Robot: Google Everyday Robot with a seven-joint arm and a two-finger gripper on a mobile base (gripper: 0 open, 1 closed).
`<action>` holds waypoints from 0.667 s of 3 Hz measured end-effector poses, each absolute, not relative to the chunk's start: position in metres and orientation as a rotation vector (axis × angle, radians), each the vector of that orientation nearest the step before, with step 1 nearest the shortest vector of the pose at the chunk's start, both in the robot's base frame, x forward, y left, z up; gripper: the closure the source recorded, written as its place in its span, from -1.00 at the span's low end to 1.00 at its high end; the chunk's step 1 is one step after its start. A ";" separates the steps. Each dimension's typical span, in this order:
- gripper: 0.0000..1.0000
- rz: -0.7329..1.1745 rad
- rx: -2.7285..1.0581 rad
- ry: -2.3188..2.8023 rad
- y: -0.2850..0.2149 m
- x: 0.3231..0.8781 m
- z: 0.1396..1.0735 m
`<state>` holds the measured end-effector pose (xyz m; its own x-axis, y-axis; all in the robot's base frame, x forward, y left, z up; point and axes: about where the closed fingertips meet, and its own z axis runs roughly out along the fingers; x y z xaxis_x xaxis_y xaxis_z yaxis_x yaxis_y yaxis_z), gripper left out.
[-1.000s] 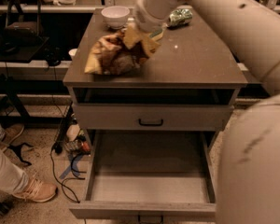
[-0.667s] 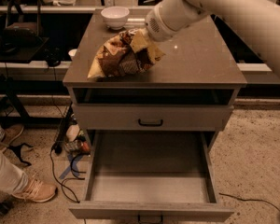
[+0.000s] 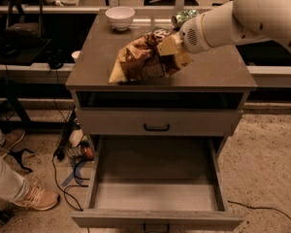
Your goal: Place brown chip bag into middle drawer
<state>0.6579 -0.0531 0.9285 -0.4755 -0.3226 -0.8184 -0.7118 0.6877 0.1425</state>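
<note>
The brown chip bag (image 3: pixel 140 57) is crinkly with cream-yellow ends and hangs tilted just above the grey cabinet top (image 3: pixel 97 67). My gripper (image 3: pixel 174 50) is shut on the bag's right end, with the white arm reaching in from the upper right. The middle drawer (image 3: pixel 157 195) is pulled wide open below, its flat grey floor bare, directly under and in front of the bag.
A white bowl (image 3: pixel 120 17) and a green can (image 3: pixel 183 17) stand at the back of the cabinet top. The upper drawer front with a black handle (image 3: pixel 156 127) is closed. A person's leg and shoe (image 3: pixel 24 195) are at the left, with cables on the floor.
The arm has swung back to the right, out of the camera's foreground. The bag, held in the gripper, has moved to the right across the cabinet top and lifted slightly.
</note>
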 end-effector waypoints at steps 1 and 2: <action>1.00 0.613 -0.798 2.087 -0.055 0.656 0.925; 1.00 0.678 -0.828 2.092 -0.058 0.643 0.916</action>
<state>0.6432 -0.0579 0.9161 -0.4909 -0.3288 -0.8068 -0.7395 0.6468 0.1864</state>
